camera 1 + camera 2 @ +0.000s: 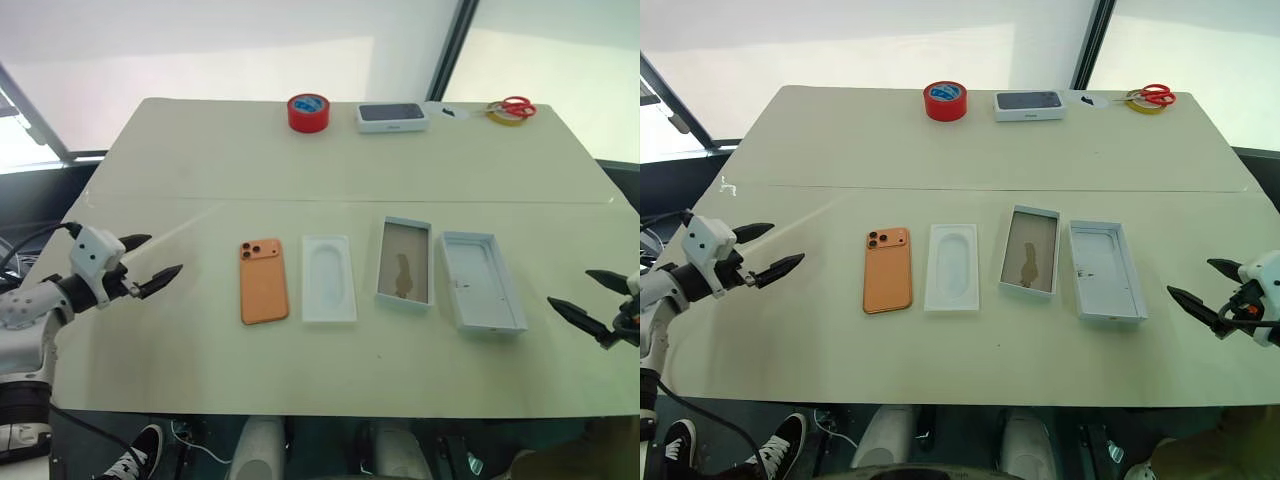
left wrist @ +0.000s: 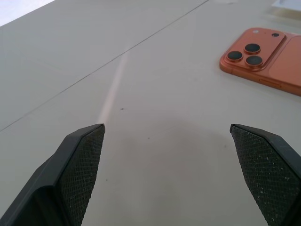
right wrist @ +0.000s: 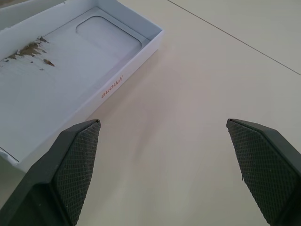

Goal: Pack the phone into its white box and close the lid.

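Left fingers [image 1: 150, 265] spread, right fingers [image 1: 590, 300] spread, both hovering

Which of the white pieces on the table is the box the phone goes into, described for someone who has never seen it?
On the beige table, four flat things lie in a row near the front edge. The white box is third from the robot's left, between the white moulded insert and the lid. Alone among them, it has a brownish mottled floor.
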Controlling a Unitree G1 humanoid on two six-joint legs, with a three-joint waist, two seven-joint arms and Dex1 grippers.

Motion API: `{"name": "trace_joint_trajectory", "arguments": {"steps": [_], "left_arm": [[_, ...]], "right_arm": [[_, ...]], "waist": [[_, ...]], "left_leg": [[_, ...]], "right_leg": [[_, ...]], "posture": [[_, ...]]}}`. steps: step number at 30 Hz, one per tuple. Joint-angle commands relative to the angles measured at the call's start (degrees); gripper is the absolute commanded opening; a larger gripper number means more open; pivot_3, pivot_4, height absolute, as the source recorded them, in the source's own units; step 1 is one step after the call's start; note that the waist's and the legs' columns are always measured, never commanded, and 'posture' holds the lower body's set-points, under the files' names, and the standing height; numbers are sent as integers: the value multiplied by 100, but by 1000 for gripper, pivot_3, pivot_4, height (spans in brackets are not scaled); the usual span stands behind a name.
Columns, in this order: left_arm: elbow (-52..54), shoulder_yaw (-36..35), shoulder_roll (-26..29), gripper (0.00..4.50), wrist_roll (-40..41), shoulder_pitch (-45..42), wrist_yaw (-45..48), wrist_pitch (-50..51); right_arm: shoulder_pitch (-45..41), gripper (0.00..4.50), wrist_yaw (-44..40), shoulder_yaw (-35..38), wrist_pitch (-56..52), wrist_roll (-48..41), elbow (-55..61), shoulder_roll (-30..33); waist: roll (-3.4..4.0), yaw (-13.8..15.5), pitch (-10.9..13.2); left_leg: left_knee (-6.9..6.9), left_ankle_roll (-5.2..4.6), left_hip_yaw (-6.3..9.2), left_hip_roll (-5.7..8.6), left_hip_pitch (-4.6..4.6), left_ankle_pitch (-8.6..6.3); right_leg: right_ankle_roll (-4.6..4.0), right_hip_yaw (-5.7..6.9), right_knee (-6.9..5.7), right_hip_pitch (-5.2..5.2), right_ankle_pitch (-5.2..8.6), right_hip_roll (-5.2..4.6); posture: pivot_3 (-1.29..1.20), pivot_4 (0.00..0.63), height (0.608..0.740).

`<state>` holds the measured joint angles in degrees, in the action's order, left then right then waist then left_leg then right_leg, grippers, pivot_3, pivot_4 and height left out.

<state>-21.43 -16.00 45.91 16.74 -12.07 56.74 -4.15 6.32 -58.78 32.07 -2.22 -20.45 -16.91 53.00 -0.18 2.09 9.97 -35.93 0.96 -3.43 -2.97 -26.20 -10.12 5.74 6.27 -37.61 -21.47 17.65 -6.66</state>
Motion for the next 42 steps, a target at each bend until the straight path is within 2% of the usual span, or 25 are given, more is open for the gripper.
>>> {"name": "trace_joint_trajectory", "arguments": {"steps": [1,3,8,12,14,18,21,22,26,29,37,42], "left_arm": [[132,78,-15,4482,-119,-54,-150,-24],[227,110,-23,4482,-132,-34,-190,-14],[864,107,-53,4482,78,49,-319,722],[1887,273,148,4482,827,-44,50,2435],[2255,371,78,4482,1038,-226,-100,3086],[2957,842,-499,4482,1396,-872,-1251,5183],[3467,988,-977,4482,1863,-1091,-1661,6314],[3487,974,-1184,4482,2005,-1170,-1866,6767],[3583,1362,-1687,4482,1896,-1337,-2499,7461],[3338,1061,-2116,4482,2087,-1620,-2813,8085],[2609,1385,-2459,4482,1934,-2379,-3041,8684],[1920,1316,-2868,4482,1800,-2816,-3336,9057]], "right_arm": [[-98,4500,-30,51,74,10,28,167],[-136,4500,-40,39,63,15,35,172],[-254,4500,-74,-41,29,20,85,158],[-428,4500,-96,-276,-262,-146,928,127],[-627,4500,-57,-427,-582,-354,1405,85],[-1008,4500,60,-1235,-1018,-449,2410,-205],[-1195,4500,119,-1636,-1136,-412,2709,-396],[-1296,4500,142,-1732,-1214,-456,2795,-453],[-1436,4500,-42,-2203,-1313,-450,3231,-496],[-1515,4500,-31,-2249,-1364,-467,3241,-538],[-1609,4500,-11,-2220,-1252,-394,2917,-594],[-1487,4500,86,-2162,-1212,-374,2919,-658]], "waist": [[0,1,0],[0,0,0],[0,1,0],[2,-4,2],[17,-12,4],[17,0,5],[3,14,7],[0,13,10],[-3,7,14],[-4,15,13],[-6,13,14],[-6,7,13]], "left_leg": [[0,0,0,0,0,0],[0,0,0,0,0,0],[0,0,0,0,0,0],[1,-1,0,-1,-1,0],[-1,-1,2,-1,-1,1],[-2,-1,7,0,-1,1],[-7,-4,14,7,-6,1],[-10,-5,16,9,-13,0],[-20,-5,17,14,-12,1],[-21,-3,23,13,-2,2],[-22,-3,23,16,-3,2],[-21,-2,23,16,-2,3]], "right_leg": [[0,0,0,0,0,0],[0,0,0,0,0,0],[0,0,0,1,0,0],[1,0,0,3,0,1],[1,-1,-1,6,-1,1],[2,-3,-1,16,-1,8],[11,-4,-3,30,2,8],[13,-4,-3,26,4,8],[17,-4,-21,22,1,8],[15,-3,-27,30,2,11],[15,-2,-28,31,2,10],[15,-2,-29,30,2,11]], "posture": [[0,150,740],[0,150,740],[0,150,740],[0,150,740],[0,150,740],[0,150,740],[0,150,740],[0,150,740],[0,150,740],[0,150,740],[0,150,740],[0,150,740]]}}
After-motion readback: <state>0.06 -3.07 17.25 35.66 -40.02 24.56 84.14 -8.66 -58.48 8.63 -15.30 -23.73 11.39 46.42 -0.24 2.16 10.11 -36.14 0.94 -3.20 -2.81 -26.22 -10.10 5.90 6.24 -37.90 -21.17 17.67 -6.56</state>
